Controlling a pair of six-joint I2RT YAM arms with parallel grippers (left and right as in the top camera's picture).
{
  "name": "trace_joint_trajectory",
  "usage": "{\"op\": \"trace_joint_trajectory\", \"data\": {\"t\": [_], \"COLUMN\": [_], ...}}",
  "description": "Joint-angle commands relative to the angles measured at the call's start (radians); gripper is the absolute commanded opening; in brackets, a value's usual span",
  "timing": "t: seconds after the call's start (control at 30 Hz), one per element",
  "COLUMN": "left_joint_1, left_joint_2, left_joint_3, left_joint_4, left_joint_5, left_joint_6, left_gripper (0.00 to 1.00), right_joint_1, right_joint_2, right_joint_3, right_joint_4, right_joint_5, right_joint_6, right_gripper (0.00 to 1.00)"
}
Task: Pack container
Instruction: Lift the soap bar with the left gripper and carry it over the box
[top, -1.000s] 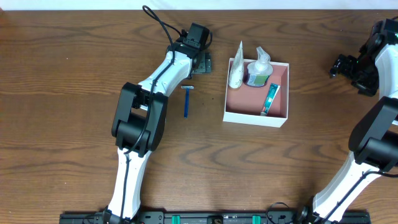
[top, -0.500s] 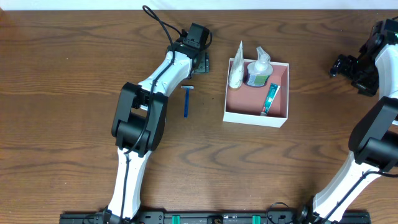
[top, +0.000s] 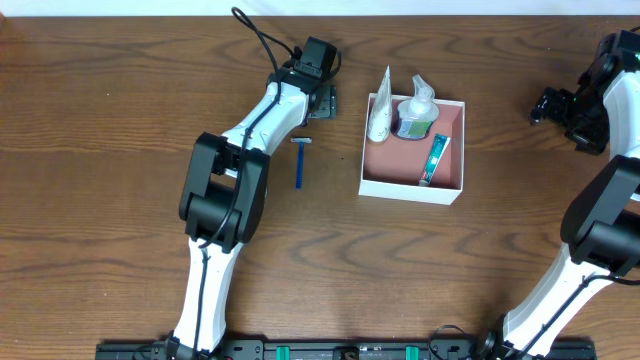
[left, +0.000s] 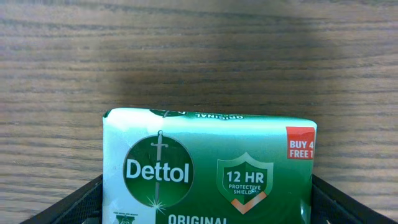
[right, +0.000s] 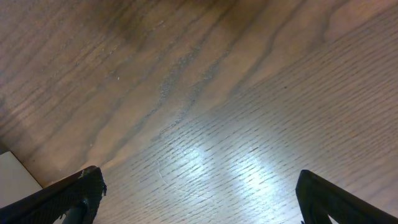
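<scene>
Left pincer clenches the soap by the worktop's far edge; slipping, it could miss the container. Right pincer released, empty.

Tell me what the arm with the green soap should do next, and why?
Probably lift the soap packet a little, ready to carry it toward the container. The packet sits between the left gripper's dark fingers, which hug its sides, though a firm grip cannot be confirmed. The container has bare pink floor left at its front.
</scene>
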Motion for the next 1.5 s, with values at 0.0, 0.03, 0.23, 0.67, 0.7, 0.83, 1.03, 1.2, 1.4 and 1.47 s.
{"op": "trace_joint_trajectory", "data": {"t": [0.0,0.03,0.23,0.67,0.7,0.83,1.03,1.2,1.4,1.47], "left_joint_1": [0.006,0.006,0.006,-0.035,-0.05,-0.117,-0.222,-0.291,-0.338,-0.344], "left_joint_2": [-0.097,-0.119,-0.251,-0.58,-0.594,-0.612,-0.612,-0.612,-0.591,-0.574], "left_joint_3": [-0.005,-0.005,-0.005,-0.005,-0.005,-0.005,-0.005,-0.005,-0.006,-0.007], "left_joint_4": [0.002,0.002,-0.01,-0.127,-0.137,-0.178,-0.225,-0.24,-0.284,-0.301], "left_joint_5": [-0.033,-0.047,-0.06,-0.052,-0.051,-0.05,-0.049,-0.05,-0.05,-0.049], "left_joint_6": [0.054,0.054,0.053,-0.02,-0.036,-0.092,-0.198,-0.253,-0.331,-0.35], "left_gripper": [0.58,0.57,0.57,0.55,0.55,0.55,0.55,0.55,0.55,0.55], "right_joint_1": [-0.008,-0.008,-0.008,-0.008,-0.008,-0.008,-0.008,-0.008,-0.008,-0.008], "right_joint_2": [-0.003,-0.003,-0.003,-0.003,-0.003,-0.003,-0.003,-0.003,-0.003,-0.003], "right_joint_3": [0.0,0.0,0.0,0.0,0.0,0.0,0.0,0.0,0.0,0.0], "right_joint_4": [0.0,0.0,0.0,0.0,0.0,0.0,0.0,0.0,0.0,0.0], "right_joint_5": [0.01,0.01,0.011,0.011,0.01,0.01,0.01,0.01,0.01,0.011], "right_joint_6": [0.009,0.009,0.009,0.009,0.009,0.009,0.009,0.009,0.009,0.009], "right_gripper": [0.99,0.99,0.99,0.99,0.99,0.99,0.99,0.99,0.99,0.99]}}
